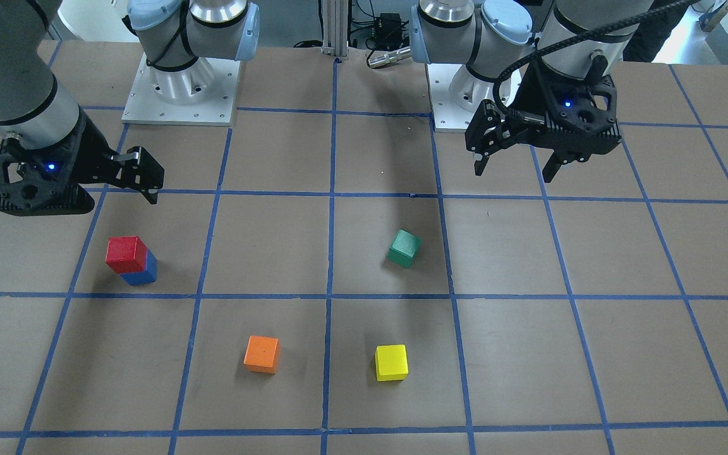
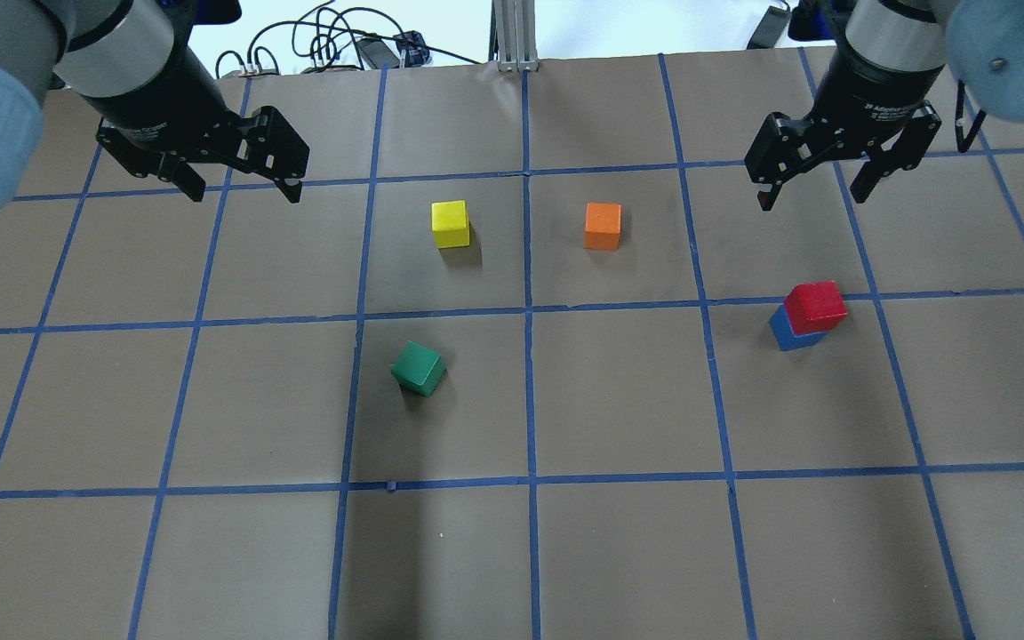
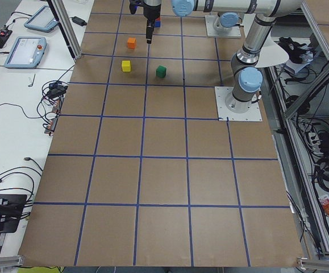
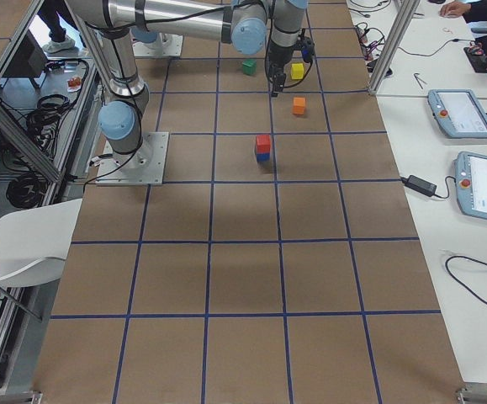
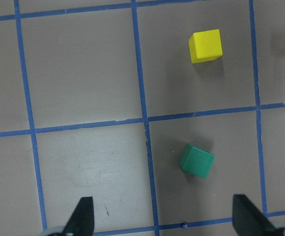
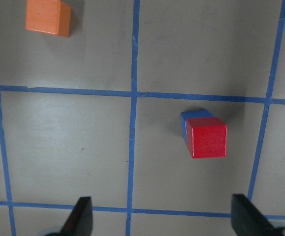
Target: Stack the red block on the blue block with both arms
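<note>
Red block point(image 2: 816, 305) is sitting on blue block point(image 2: 783, 334), slightly offset, on the robot's right; right gripper point(image 2: 811, 200) and left gripper point(image 2: 244, 196) are hanging wide, empty, clear; stacking looks done; next move is probably needing only a retreat without nudging the 2 blocks.

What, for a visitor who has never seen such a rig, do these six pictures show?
A robot's left arm and right arm reach over a brown table marked into squares with blue tape. Each arm ends in a black two-fingered pincer. Two pictures come from fixed cameras high up, one behind the robot and one facing it. Two look along the table from its ends. Two come from cameras on the wrists, looking down between the fingers. Five small cubes are on the table. The red block sits on the blue block, a little off-centre. A green block, a yellow block and an orange block stand alone. The left pincer and right pincer hang open above the table, holding nothing.
</note>
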`<action>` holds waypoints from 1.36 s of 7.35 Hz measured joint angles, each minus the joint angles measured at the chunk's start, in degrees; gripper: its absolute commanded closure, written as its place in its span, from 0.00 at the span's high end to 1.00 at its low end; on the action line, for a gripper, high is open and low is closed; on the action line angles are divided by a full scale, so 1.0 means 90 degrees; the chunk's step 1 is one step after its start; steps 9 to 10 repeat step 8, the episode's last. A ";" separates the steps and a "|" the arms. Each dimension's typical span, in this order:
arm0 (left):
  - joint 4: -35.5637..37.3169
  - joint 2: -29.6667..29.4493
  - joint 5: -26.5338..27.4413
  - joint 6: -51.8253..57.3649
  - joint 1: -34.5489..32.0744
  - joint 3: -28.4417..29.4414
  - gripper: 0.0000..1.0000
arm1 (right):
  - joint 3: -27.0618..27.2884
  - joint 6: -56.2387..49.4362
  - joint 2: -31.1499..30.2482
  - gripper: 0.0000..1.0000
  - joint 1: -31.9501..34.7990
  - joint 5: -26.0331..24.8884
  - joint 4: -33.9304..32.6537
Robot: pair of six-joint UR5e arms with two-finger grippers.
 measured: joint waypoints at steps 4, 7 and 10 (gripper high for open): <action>0.0006 0.0000 0.0009 0.0009 0.0000 0.0000 1.00 | 0.0030 0.0435 -0.0218 1.00 0.0265 0.0002 0.0198; 0.0006 0.0000 0.0010 0.0004 0.0000 0.0000 1.00 | 0.0026 0.0464 -0.0296 1.00 0.0283 0.0051 0.0152; 0.0006 -0.0003 0.0010 0.0001 0.0000 0.0000 1.00 | 0.0031 0.0461 -0.0313 1.00 0.0284 0.0039 0.0151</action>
